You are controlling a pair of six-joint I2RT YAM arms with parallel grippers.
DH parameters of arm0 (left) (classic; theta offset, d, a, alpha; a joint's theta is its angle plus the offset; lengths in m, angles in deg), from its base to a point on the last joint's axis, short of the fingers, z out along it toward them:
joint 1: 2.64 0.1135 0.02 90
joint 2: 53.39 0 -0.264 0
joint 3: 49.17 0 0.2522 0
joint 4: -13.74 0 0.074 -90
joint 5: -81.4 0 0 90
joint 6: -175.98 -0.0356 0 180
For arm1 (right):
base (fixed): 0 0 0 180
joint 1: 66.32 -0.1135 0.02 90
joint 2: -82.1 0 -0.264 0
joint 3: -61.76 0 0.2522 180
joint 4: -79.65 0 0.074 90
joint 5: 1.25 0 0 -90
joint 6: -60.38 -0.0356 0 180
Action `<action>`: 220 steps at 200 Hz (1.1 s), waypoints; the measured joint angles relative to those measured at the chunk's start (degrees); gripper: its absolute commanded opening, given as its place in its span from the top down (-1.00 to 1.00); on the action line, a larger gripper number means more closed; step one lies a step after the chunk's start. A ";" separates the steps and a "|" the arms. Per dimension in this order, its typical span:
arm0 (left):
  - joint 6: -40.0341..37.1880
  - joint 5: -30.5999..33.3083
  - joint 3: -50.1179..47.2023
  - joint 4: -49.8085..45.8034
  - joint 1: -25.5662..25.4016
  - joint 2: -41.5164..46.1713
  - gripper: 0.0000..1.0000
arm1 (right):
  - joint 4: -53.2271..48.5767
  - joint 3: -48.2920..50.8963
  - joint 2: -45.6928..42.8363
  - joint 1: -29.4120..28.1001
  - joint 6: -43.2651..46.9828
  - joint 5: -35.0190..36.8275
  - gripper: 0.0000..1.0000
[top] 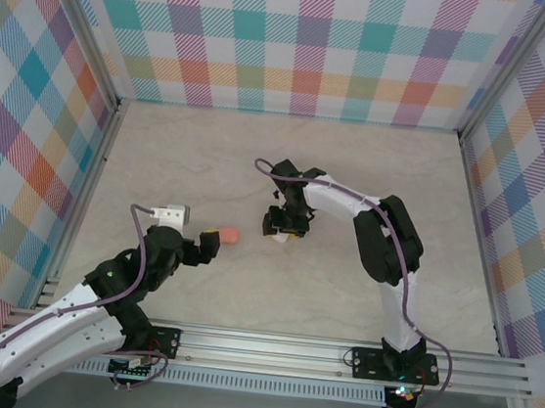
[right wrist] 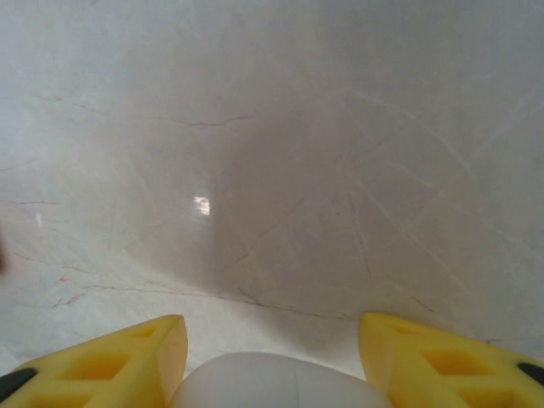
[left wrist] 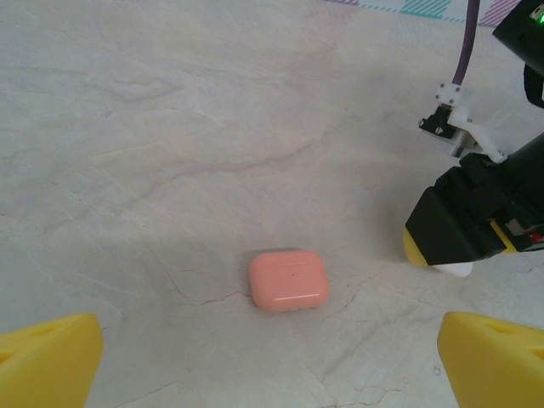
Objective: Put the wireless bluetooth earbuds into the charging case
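A coral-pink charging case [left wrist: 289, 280] lies closed on the table, also seen from above [top: 231, 234]. My left gripper [left wrist: 268, 340] is open just short of it, its yellow fingers wide on both sides with nothing between them. My right gripper [right wrist: 272, 327] hangs low over the middle of the table [top: 285, 223], pointing down. A white rounded case [right wrist: 272, 382] sits deep between its yellow fingers, close against both. Whether they press on it I cannot tell. The left wrist view shows a white sliver of that case [left wrist: 455, 270] under the right gripper. The earbuds are out of view.
The marble-patterned tabletop [top: 375, 167] is ringed by checkered walls with metal posts. The right arm's purple cable [left wrist: 466, 42] loops above its wrist. The two grippers are a short way apart, with the pink case between them.
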 measured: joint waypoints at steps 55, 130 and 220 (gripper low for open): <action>-0.20 0.44 0.02 -1.51 0.02 0.24 -1.00 | -2.43 -1.14 0.37 -0.33 1.84 0.55 -0.42; -7.02 1.05 5.79 -1.81 2.43 -4.85 -1.00 | 1.29 3.61 -12.46 -0.37 5.44 8.00 -0.99; -23.06 -4.85 13.88 11.67 16.76 -29.40 -1.00 | 35.71 38.60 -38.23 7.67 17.00 38.45 -0.99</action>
